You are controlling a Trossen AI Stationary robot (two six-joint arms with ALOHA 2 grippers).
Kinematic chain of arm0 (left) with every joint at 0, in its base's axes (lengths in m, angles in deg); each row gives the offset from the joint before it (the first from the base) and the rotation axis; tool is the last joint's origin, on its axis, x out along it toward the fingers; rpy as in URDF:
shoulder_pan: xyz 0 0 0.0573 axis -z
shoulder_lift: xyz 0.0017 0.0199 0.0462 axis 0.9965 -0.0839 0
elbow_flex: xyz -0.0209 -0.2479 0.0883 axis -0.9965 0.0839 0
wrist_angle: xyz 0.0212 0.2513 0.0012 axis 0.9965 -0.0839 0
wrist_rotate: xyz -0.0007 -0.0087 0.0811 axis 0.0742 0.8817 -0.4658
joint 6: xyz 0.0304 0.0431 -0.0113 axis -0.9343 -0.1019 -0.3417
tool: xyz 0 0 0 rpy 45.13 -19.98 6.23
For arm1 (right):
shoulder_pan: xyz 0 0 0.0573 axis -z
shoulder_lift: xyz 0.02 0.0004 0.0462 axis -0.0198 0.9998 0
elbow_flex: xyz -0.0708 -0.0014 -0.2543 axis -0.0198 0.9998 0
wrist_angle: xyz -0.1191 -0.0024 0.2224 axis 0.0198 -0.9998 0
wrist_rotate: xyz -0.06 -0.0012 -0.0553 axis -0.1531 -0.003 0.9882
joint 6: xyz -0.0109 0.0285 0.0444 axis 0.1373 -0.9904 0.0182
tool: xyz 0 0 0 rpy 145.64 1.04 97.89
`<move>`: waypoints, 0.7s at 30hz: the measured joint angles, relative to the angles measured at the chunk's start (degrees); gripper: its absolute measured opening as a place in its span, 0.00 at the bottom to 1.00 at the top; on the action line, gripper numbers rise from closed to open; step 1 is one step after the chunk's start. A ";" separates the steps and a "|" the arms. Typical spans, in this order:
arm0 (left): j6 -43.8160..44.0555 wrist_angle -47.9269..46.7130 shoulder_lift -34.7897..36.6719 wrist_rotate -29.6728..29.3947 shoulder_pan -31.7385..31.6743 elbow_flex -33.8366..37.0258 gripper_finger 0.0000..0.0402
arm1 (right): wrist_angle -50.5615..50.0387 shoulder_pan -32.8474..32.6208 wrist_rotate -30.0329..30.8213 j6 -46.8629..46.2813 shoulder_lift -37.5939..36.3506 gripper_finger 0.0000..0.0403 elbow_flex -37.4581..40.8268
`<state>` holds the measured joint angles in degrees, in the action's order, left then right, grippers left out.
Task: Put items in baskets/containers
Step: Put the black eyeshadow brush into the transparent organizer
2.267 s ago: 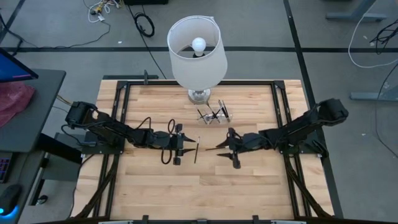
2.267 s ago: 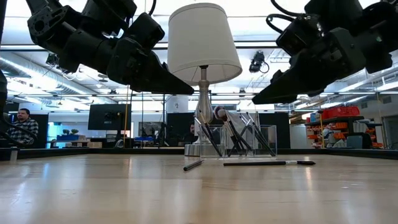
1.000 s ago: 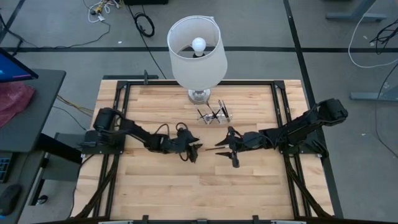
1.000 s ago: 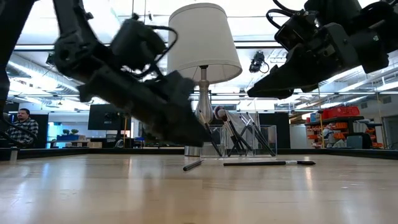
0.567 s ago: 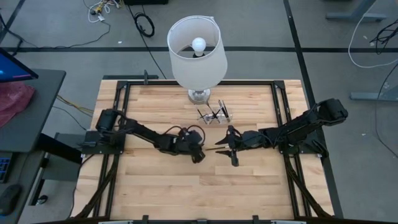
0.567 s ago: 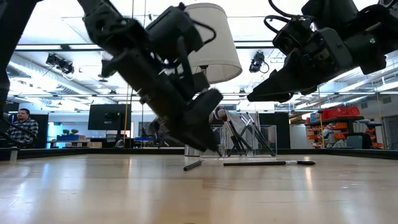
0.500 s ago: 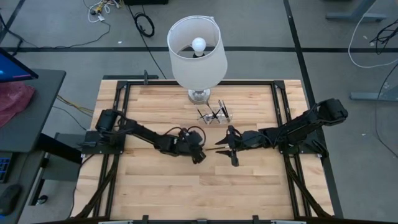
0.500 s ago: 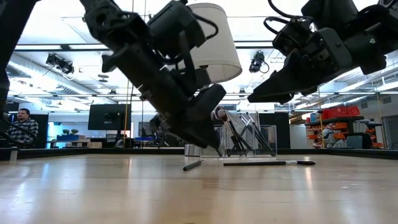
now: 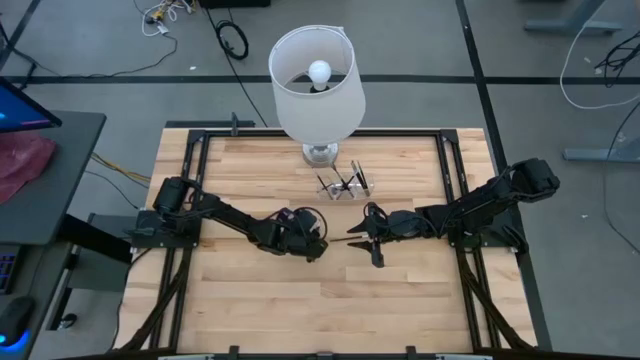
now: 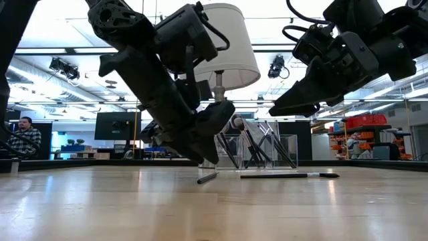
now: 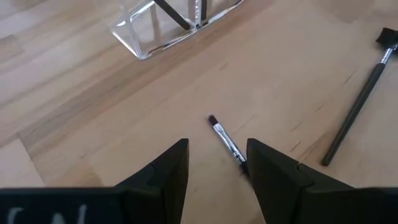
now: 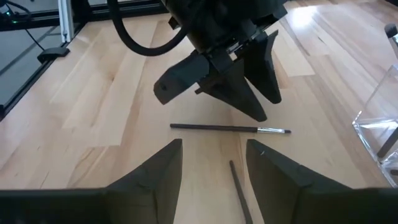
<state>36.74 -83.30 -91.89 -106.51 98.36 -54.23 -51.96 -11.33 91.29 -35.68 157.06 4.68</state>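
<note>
A thin brush with a dark handle and silver ferrule [image 11: 225, 140] lies flat on the wood [image 12: 230, 128]. My left gripper [image 11: 217, 143] is open, tipped down just above it, with a finger on either side [image 9: 318, 247]. A second dark brush [image 11: 357, 115] lies flat to its right [image 10: 287, 175]. My right gripper [image 12: 212, 146] is open and hovers above this one [image 9: 352, 240]. The clear box [image 9: 345, 184] stands toward the far edge with several brushes leaning inside it [image 10: 257, 150].
A lamp with a white shade [image 9: 315, 85] stands on its metal base [image 9: 320, 153] just beyond the box. The two grippers face each other closely at the table's middle. Bare wood lies along the near half [image 9: 320, 310]. A person sits in the room behind [image 10: 23, 134].
My left gripper has reached toward the table's right, tipped its fingers downward and sunk toward the short brush, ending astride it. The brushes and the box have stayed where they were.
</note>
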 joint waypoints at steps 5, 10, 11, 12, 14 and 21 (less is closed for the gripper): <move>0.43 0.31 -1.12 0.21 0.23 0.02 0.41 | 0.03 0.00 0.00 0.00 0.00 0.45 0.00; 1.93 1.50 -3.07 0.50 0.99 -0.05 0.41 | -0.05 0.00 0.00 0.02 0.00 0.45 0.00; 1.92 1.60 -3.50 -0.03 1.11 -0.03 0.41 | -0.08 0.00 0.01 0.02 0.00 0.45 0.00; 1.92 1.68 -3.70 -0.32 1.17 -0.07 0.41 | -0.08 0.00 0.02 0.02 0.00 0.45 0.00; 1.92 1.65 -3.72 -0.20 1.36 -0.07 0.41 | -0.09 0.00 0.02 0.02 0.00 0.45 0.00; -0.29 1.10 -3.75 0.93 2.64 -0.07 0.37 | -0.27 0.00 0.03 0.02 0.00 0.45 0.00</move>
<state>36.45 -82.20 -95.63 -105.58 101.00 -54.30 -52.23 -11.33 91.31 -35.66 157.06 4.68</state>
